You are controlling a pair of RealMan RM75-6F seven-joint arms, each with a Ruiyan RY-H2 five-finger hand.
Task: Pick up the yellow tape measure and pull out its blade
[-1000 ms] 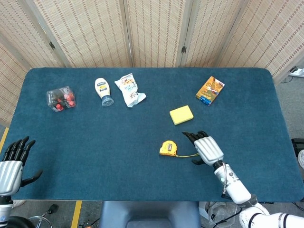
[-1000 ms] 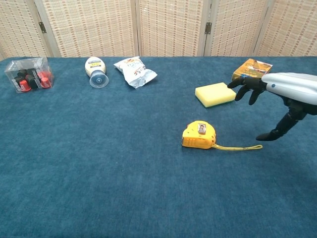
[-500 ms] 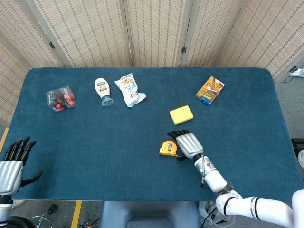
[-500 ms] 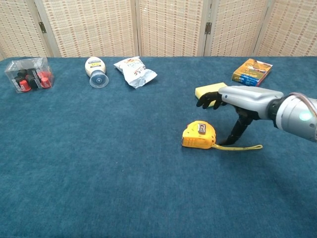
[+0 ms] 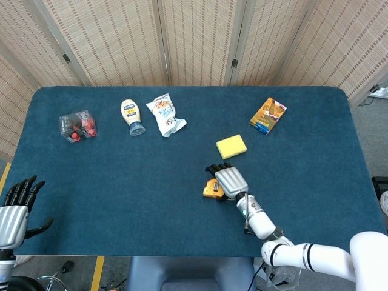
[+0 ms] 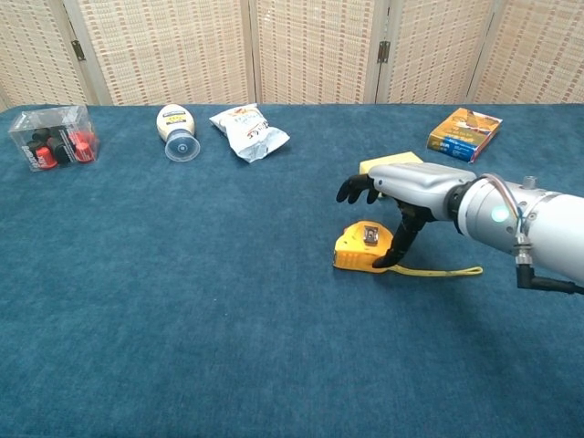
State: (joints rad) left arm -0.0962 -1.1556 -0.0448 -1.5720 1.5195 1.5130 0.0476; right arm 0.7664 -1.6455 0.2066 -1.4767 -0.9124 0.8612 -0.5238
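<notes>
The yellow tape measure point(image 6: 361, 250) lies on the blue table with its yellow wrist strap stretching out to its right. In the head view the tape measure point(image 5: 210, 189) is half covered by my right hand point(image 5: 225, 179). My right hand point(image 6: 394, 192) hovers palm-down just over it, fingers spread forward and the thumb reaching down to the case's right side; it does not grip the case. My left hand point(image 5: 17, 209) rests open at the table's near left edge, far from the tape measure.
A yellow sponge point(image 6: 388, 165) lies just behind my right hand. An orange-blue box point(image 6: 464, 132) is at the back right. A chip bag point(image 6: 246, 132), a mayonnaise bottle point(image 6: 176, 129) and a clear box point(image 6: 57, 137) with red and black items line the back left.
My right hand has moved left from beside the strap's end to above the tape measure, now covering part of it. The tape measure and the left hand have stayed in place.
</notes>
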